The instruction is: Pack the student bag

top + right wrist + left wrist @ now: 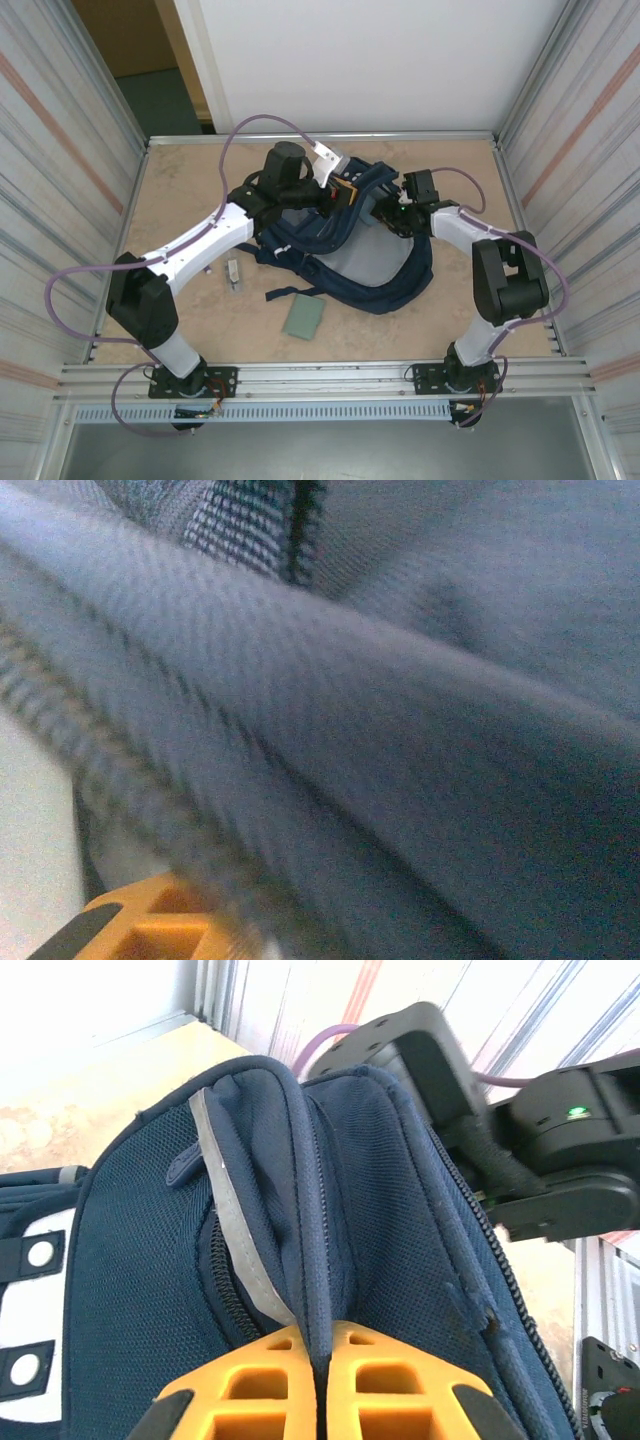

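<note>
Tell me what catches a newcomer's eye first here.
The navy student bag sprawls mid-table between both arms. The left claw pinches a fold of its fabric between orange fingers, while the right claw meets its right side. A flat grey-green piece lies nearer the bases.

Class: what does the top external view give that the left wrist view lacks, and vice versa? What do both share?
Top external: a flat green item and a small pale object on the table. Left wrist: the left gripper shut on a fold of the student bag, beside a zipper. Both: the bag and a green light on the right arm.
</note>
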Tool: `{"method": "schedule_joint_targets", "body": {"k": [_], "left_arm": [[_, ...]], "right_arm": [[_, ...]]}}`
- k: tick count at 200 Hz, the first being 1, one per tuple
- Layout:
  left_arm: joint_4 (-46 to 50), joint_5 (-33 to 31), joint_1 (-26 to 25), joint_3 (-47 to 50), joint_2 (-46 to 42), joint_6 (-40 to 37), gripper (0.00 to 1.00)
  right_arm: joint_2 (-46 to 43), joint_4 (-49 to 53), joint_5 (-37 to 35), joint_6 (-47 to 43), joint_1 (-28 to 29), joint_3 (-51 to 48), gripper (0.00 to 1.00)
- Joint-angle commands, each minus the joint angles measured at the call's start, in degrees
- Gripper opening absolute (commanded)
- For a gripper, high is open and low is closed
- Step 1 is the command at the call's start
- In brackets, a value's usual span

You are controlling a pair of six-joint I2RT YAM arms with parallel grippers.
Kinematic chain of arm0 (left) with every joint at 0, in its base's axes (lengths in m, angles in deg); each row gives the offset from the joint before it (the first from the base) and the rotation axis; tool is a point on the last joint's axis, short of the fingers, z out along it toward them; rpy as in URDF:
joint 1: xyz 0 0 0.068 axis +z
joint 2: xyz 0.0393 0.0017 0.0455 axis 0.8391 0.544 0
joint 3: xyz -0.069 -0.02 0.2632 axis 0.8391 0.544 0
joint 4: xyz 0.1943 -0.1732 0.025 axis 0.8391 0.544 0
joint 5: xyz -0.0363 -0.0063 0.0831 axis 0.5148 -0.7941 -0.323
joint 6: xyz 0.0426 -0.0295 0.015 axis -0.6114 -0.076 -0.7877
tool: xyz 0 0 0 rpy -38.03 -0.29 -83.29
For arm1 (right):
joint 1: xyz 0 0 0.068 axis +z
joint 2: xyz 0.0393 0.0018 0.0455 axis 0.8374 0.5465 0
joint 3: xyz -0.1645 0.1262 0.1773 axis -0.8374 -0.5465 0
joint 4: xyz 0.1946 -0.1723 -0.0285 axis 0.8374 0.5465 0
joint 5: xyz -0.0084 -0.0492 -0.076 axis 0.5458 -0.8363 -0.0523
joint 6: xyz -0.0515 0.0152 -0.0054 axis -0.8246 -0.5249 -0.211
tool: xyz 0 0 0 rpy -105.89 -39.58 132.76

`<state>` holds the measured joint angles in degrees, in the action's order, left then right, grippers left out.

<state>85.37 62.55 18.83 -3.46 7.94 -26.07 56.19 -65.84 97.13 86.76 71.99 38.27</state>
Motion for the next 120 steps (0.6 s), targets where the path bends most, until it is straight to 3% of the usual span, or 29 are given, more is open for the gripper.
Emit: {"method": "schedule_joint_targets", "body": {"k": [1,28,64,82,105,120], "left_arm": [[-7.87,6.2,-0.02,-3.77,-2.75,-1.38,0.0],[-5.66,10.42,1.02,-4.91,-2.46,-2.39,0.0],[-4.76,8.9,2.47,-3.67,-3.03,-2.71,0.0],[-3.5,5.25,3.19,-2.91,-3.08,-3.6,0.0],[-0.84,-2.72,3.43,-2.88,-2.05,-7.24,0.0],[-0.74,-4.44,3.92,-3.96,-0.34,-10.57,0.0]], "right_arm": [[4.8,-6.1,0.73,3.47,1.47,3.57,0.26],[9.58,-9.32,0.37,3.6,3.4,8.05,0.26],[14.28,-9.77,-1.58,4.56,3.3,11.84,0.27],[13.08,-9.82,-0.85,3.78,3.41,11.37,0.32],[9.61,-7.76,-0.39,3.02,3.43,9.66,0.49],[5.94,-6.34,-0.58,1.27,3.31,7.9,0.52]]}}
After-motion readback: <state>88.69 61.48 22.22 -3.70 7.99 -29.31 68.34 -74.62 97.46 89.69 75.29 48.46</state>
